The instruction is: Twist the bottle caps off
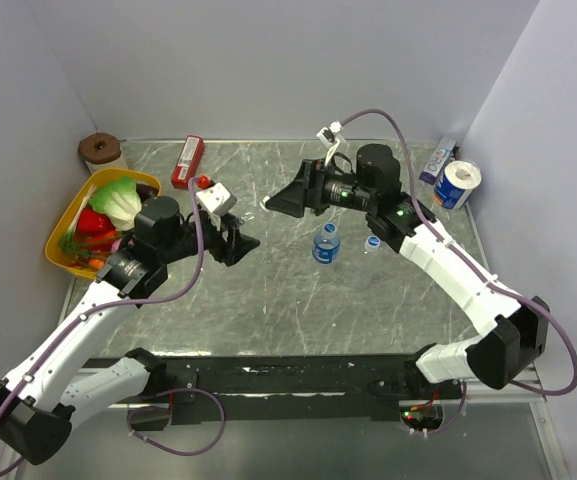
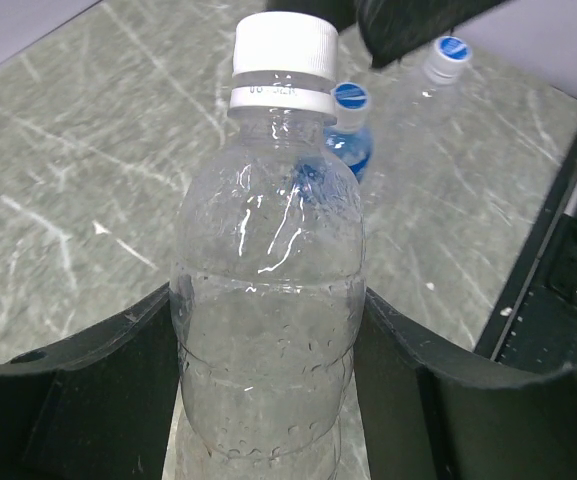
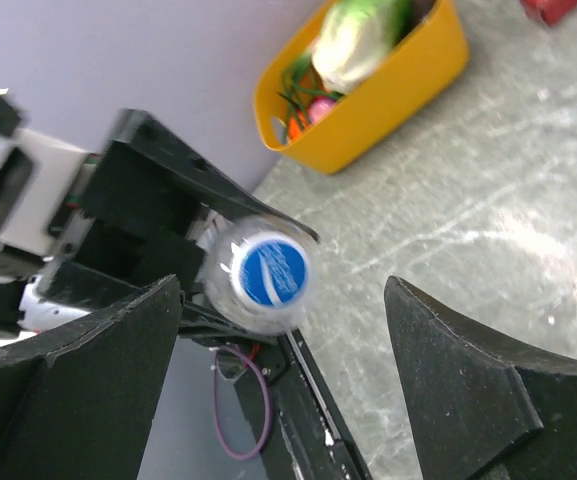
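Note:
My left gripper [image 1: 243,238] [image 2: 268,305] is shut on a clear bottle [image 2: 268,300] and holds it tilted toward the right arm. The bottle's cap [image 2: 285,50] [image 3: 273,272] is white-sided with a blue top and is still on the neck. My right gripper [image 1: 273,205] [image 3: 283,285] is open. Its fingers stand either side of that cap without touching it, the left one nearer. A blue-labelled bottle [image 1: 326,243] [image 2: 353,135] with a blue cap [image 2: 350,97] and a second clear bottle [image 1: 373,243] [image 2: 446,58] stand capped on the table in the middle.
A yellow basket [image 1: 68,215] [image 3: 388,110] of toy vegetables sits at the left edge. A red box [image 1: 187,162] and a brown roll [image 1: 98,150] lie at the back left. A toilet roll [image 1: 458,184] and a small carton [image 1: 436,160] stand at the back right.

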Controlling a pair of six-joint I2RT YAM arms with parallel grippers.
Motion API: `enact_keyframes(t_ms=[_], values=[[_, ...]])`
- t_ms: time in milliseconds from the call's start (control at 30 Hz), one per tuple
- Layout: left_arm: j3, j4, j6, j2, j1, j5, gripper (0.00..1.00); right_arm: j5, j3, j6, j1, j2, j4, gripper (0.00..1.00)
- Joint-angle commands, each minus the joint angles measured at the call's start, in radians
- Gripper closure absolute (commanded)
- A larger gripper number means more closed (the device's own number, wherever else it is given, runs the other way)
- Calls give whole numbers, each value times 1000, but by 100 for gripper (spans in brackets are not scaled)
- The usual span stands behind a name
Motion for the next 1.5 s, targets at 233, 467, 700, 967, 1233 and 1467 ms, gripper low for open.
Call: enact_keyframes(t_ms=[233,467,700,967,1233,1467], values=[[39,9,21,-1,-25,-127,62,86,35,58,32,26,34,21],[38,-3,30,-1,-45,-173,62,115,55,55,38,53,36,28],[38,-12,37,6,-56,-190,62,138,64,61,43,67,54,33],[38,-15,40,9,-64,-200,62,129,70,81,44,84,86,35],[38,-14,40,6,-64,-211,62,114,83,76,49,101,74,45],[39,-17,38,11,-64,-219,62,86,72,81,49,93,95,61]])
